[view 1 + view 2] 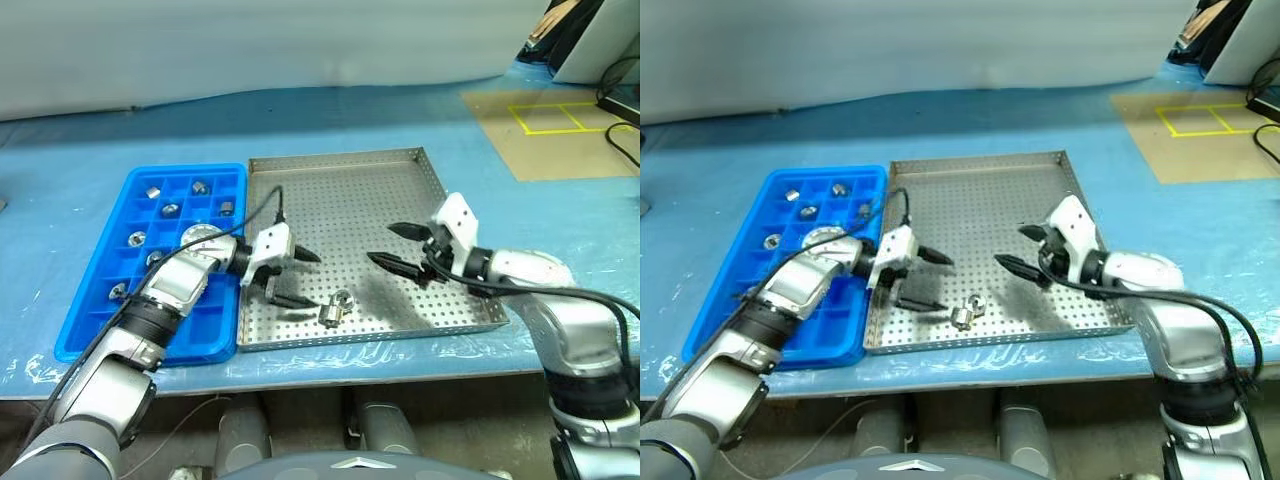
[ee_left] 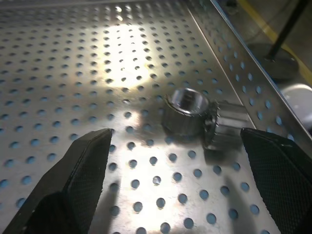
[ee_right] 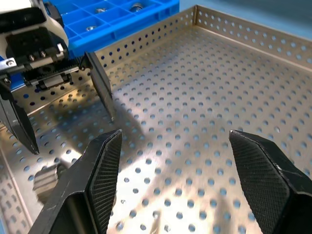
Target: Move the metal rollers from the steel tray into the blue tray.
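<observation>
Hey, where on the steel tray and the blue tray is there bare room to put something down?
The steel tray is bare across its far half, up to the back rim, and between the two grippers. Its near-left part is crowded: the open left gripper hovers by the last two metal rollers; the open right gripper hangs over the near right. The blue tray has rollers in far cells.

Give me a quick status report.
Both grippers, left gripper and right gripper, open and empty. Two metal rollers remain on steel tray. Path clear.
</observation>
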`<state>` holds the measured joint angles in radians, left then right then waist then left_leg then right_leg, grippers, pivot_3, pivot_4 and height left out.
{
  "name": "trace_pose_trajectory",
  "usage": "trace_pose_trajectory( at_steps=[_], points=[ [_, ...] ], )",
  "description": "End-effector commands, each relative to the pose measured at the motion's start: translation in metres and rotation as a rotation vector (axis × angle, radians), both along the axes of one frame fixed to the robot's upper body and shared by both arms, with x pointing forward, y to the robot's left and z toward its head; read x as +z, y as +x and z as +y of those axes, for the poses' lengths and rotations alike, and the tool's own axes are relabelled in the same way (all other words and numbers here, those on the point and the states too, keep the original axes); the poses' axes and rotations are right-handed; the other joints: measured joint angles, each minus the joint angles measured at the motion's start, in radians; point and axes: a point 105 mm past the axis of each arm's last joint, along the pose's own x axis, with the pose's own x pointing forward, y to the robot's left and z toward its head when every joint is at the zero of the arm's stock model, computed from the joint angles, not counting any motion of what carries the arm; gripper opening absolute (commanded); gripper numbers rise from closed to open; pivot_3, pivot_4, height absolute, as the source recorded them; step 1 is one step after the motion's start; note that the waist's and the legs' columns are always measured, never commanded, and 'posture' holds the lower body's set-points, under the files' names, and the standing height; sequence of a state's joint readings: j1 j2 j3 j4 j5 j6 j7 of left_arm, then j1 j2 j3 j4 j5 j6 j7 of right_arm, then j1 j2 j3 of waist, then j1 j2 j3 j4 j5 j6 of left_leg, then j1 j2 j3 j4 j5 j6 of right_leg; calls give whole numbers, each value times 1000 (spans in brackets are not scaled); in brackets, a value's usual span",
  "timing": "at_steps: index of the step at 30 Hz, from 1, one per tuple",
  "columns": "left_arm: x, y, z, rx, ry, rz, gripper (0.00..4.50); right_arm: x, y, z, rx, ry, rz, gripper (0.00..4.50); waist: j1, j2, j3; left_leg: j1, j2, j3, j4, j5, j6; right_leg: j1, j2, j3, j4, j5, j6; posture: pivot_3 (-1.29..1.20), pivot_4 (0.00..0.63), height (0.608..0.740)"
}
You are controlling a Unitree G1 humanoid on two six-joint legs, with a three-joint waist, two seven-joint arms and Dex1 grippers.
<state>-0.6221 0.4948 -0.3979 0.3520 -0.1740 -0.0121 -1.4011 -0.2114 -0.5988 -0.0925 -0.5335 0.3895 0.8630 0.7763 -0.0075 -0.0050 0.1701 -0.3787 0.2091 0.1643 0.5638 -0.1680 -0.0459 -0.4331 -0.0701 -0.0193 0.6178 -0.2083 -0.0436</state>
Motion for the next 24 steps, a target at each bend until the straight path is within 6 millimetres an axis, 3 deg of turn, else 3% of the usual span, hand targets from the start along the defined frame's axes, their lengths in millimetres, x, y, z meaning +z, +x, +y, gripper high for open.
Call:
trace_pose_trajectory(
  at_steps=[1,7,15,24],
  points=[
    [4,1,1,-113,38,-61,4495,12,-17,-5,-46,4,-38,3647,-6,0,0,0,0,0,0,0,1,1,0,0,-1,0,1,-474,150,740],
    [6,7,-4,-172,25,-67,4495,-2,-40,-7,-116,9,29,3647,-9,1,0,7,0,0,0,-3,4,12,0,0,-9,2,3,-510,150,740],
    [-9,-9,-13,-227,19,-32,4495,-23,-43,-11,-146,-4,72,3647,-16,1,0,9,-1,4,-1,-5,8,13,-3,0,-12,2,3,-517,150,740],
    [-11,-3,-40,-191,-33,-40,4495,-62,-43,-54,-192,-13,80,3647,-25,0,-1,7,-2,4,2,-6,10,14,-5,0,-13,-2,10,-548,150,740]
  ],
)
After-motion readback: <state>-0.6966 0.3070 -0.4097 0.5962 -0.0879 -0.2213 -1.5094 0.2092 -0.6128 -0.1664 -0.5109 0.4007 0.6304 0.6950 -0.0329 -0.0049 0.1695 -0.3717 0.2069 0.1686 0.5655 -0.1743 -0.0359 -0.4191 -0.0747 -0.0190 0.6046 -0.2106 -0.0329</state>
